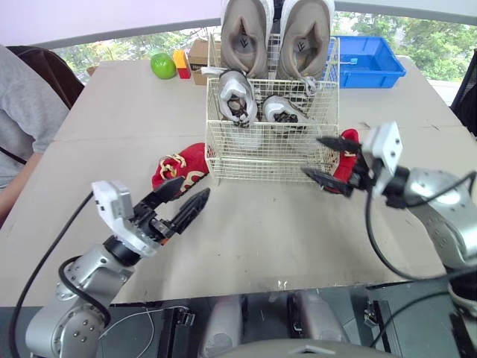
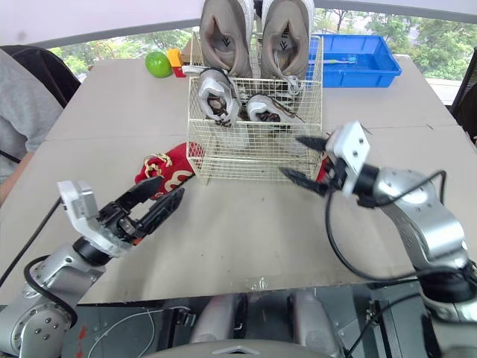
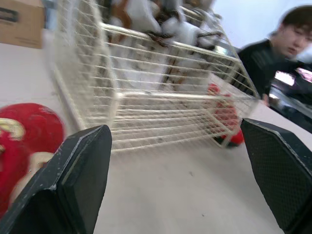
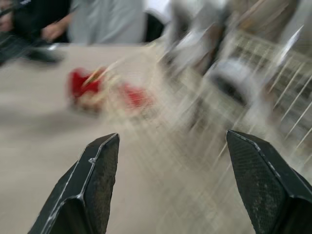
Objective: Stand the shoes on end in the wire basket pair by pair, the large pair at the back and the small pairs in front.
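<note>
No word or number can be read in any view. The nearest thing to a brand is a small dark emblem on the insole of each of the large shoes (image 1: 244, 37), in the upper middle of the head views at the back of the wire basket (image 1: 261, 160). It is an angular, V-like mark with no legible letters. The cardboard box (image 1: 198, 54), at the upper left of the basket, carries dark print that is too small to read. The red shoe (image 1: 181, 168), left of centre, bears gold ornament that cannot be read as writing.
</note>
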Robot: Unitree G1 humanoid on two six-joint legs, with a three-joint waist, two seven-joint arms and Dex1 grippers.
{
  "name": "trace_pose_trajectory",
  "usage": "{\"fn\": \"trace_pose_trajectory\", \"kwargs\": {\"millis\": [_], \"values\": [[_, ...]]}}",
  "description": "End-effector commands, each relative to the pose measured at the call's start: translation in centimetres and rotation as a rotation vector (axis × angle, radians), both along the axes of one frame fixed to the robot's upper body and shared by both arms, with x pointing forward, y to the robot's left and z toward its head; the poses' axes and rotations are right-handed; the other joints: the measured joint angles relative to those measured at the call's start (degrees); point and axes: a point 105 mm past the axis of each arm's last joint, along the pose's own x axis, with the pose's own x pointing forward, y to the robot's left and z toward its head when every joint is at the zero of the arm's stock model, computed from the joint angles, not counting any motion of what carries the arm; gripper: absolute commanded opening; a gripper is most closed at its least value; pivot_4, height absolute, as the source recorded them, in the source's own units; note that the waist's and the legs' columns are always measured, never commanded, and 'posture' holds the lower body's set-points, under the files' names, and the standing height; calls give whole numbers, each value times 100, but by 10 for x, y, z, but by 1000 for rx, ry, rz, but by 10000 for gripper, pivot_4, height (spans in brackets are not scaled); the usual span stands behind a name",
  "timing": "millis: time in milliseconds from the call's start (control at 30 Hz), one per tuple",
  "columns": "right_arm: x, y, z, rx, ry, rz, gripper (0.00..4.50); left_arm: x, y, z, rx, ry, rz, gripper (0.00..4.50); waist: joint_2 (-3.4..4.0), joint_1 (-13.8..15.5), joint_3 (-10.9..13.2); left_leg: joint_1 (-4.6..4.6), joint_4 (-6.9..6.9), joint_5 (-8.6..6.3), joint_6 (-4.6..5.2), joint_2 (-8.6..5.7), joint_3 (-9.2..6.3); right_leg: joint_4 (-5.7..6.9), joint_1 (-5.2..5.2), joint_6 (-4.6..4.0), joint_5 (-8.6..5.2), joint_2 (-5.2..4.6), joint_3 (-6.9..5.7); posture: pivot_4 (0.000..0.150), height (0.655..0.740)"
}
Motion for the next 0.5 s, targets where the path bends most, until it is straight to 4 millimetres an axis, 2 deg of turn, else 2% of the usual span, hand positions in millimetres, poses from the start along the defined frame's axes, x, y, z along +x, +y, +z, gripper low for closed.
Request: {"fn": "trace_pose_trajectory", "kwargs": {"millis": [33,133,200,267,333,500], "values": [[5,18,36,71,-38,-5,32722,-10,-9,11,0,-65,-56,45000,0,11,0,-4,0,0,0,1,-1,-1,0,1,0,-2,-2,1500,7400],[11,23,45,69,-65,-35,32722,-11,-11,12,-12,-74,-68,45000,-3,40,-1,-12,-6,-2,-1,0,-10,-5,-4,2,0,-7,-11,1500,7400],[20,30,37,6,-58,-55,32722,-17,-18,14,-18,-79,-119,45000,-3,41,-2,-16,-12,-2,-1,-1,-15,-12,-3,1,0,-12,-19,1500,7400],[40,32,22,-79,-54,-137,32722,-21,-22,14,-4,-88,-144,45000,-2,25,-1,-16,-13,-2,-1,-1,-14,-13,-3,1,0,-13,-18,1500,7400],[52,31,15,-115,-58,-183,32722,-20,-21,15,-6,-95,-130,45000,-1,-20,0,-7,-13,-2,0,-1,4,-11,-4,0,-1,-14,-6,1500,7400],[65,35,18,-95,-56,-214,32722,-23,-23,13,-12,-93,-119,45000,1,-16,1,-6,-12,-2,0,0,2,-8,-5,-1,-1,-8,-6,1500,7400]]}}
